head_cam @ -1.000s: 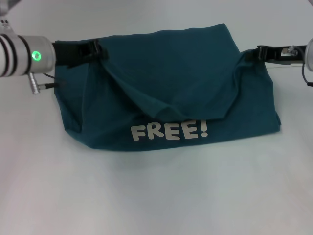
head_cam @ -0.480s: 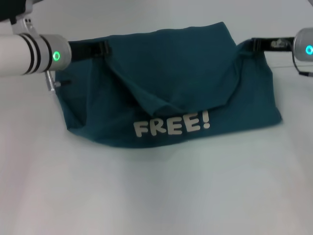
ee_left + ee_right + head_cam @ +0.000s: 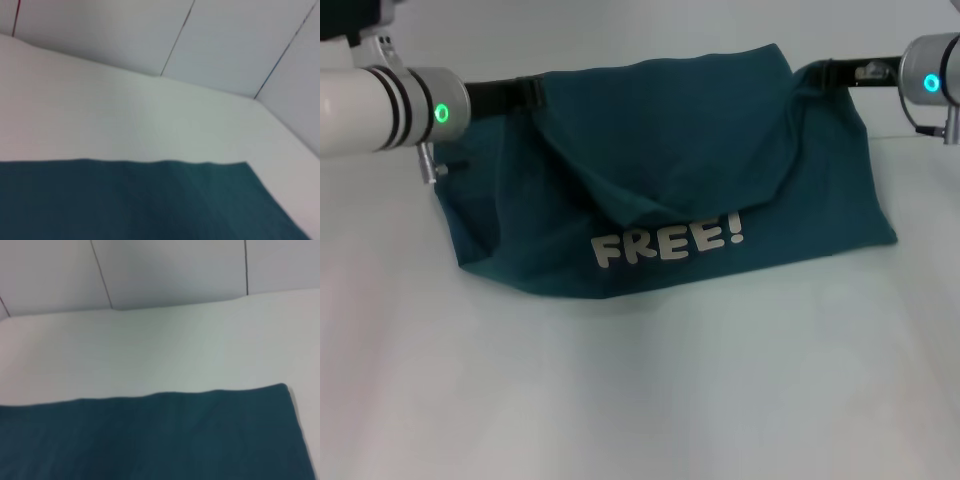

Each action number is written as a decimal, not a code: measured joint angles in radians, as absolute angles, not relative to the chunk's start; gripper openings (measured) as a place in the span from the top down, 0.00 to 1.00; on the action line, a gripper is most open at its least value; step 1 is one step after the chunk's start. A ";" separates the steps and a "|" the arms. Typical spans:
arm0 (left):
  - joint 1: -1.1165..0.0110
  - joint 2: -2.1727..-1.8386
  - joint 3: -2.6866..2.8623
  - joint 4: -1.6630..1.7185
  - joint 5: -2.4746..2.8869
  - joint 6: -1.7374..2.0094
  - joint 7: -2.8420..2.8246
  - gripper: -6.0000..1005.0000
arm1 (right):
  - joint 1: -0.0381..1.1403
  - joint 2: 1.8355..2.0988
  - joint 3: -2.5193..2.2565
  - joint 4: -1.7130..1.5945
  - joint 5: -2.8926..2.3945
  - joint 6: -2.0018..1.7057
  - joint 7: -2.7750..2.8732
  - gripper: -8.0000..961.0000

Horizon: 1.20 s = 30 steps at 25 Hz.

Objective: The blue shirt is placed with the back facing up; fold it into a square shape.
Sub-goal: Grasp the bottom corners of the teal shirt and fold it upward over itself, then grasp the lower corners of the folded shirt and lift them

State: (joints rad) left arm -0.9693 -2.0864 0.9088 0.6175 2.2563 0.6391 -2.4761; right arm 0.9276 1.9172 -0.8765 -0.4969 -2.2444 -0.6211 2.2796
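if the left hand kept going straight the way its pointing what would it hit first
The left hand points across toward the right hand, and it already grips the blue shirt. The lifted cloth comes first; depth beyond that is unclear.

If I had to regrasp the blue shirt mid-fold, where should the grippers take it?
Take the blue shirt at its two raised top corners, where the left gripper and right gripper sit now, each coming in from its own outer side. The cloth hangs slack between those corners, while the lettered hem below rests on the table, so pinching there would likely bunch it.
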 joint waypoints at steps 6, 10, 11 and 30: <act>-0.967 -2.095 1.019 0.596 2.258 0.588 -2.419 0.97 | 0.927 1.926 -0.960 -0.450 -2.245 -0.542 2.278 0.96; -0.977 -2.100 1.034 0.586 2.261 0.577 -2.394 0.96 | 0.921 1.926 -0.968 -0.455 -2.248 -0.548 2.274 0.96; -0.985 -2.098 1.033 0.573 2.267 0.570 -2.404 0.96 | 0.921 1.922 -0.968 -0.455 -2.254 -0.551 2.273 0.96; -0.988 -2.084 0.990 0.559 2.349 0.553 -2.591 0.42 | 0.925 1.918 -0.959 -0.471 -2.319 -0.564 2.321 0.31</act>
